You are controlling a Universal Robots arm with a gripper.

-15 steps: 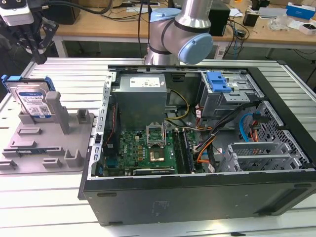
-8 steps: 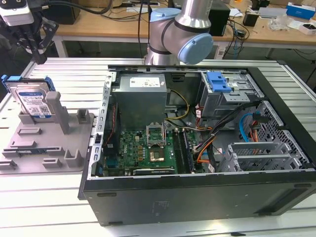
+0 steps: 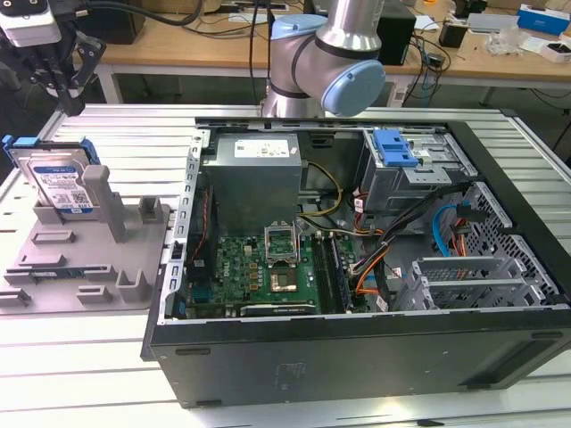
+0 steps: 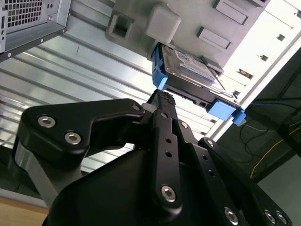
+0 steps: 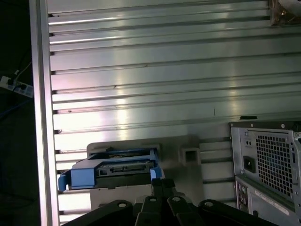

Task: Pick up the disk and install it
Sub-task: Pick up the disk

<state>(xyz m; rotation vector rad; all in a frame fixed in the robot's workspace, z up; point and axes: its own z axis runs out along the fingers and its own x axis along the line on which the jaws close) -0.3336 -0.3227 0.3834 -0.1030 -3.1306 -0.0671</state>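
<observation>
The disk (image 3: 58,183) stood connector-end up in the grey fixture (image 3: 80,267), its long axis near upright. The empty gripper (image 4: 162,100) hung above it, fingers seemingly closed.

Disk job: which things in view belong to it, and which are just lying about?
Job:
the disk, standing in the grey holder
the gripper, close to the disk
the open computer case

Lying about:
boxes and cables on the wooden bench behind
</observation>
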